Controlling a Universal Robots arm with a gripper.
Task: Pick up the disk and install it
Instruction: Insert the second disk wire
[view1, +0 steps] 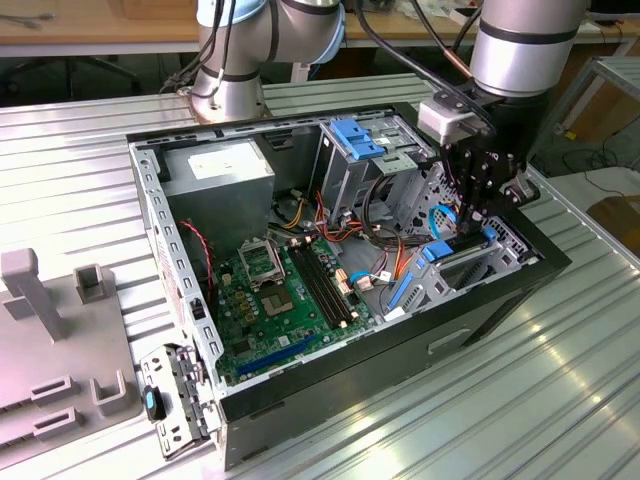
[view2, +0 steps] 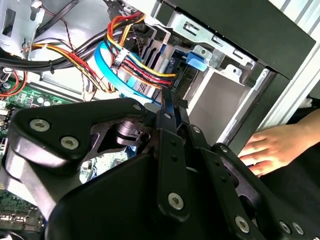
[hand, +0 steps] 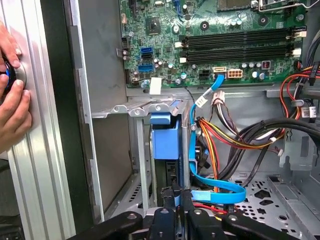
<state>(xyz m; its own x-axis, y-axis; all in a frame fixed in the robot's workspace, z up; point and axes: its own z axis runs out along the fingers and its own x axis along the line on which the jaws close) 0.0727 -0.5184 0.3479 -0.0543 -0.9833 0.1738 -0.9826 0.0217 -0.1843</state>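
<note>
The disk sits edge-up in the grey drive cage at the exterior view's right end of the open computer case, a dark slab between bright blue rails. In the first wrist view its blue rail shows inside the cage slot. In the second wrist view a blue tab sticks out by the cage top. My gripper hangs straight above the disk, its tips close to the disk's upper edge. The two black fingers stand nearly closed, most likely with something thin between them. Whether they touch the disk I cannot tell.
Bundled power wires and a light blue flat cable lie right beside the fingers. A blue bracket tops the upper cage, next to the power supply and motherboard. A person's hands rest on the table outside the case wall.
</note>
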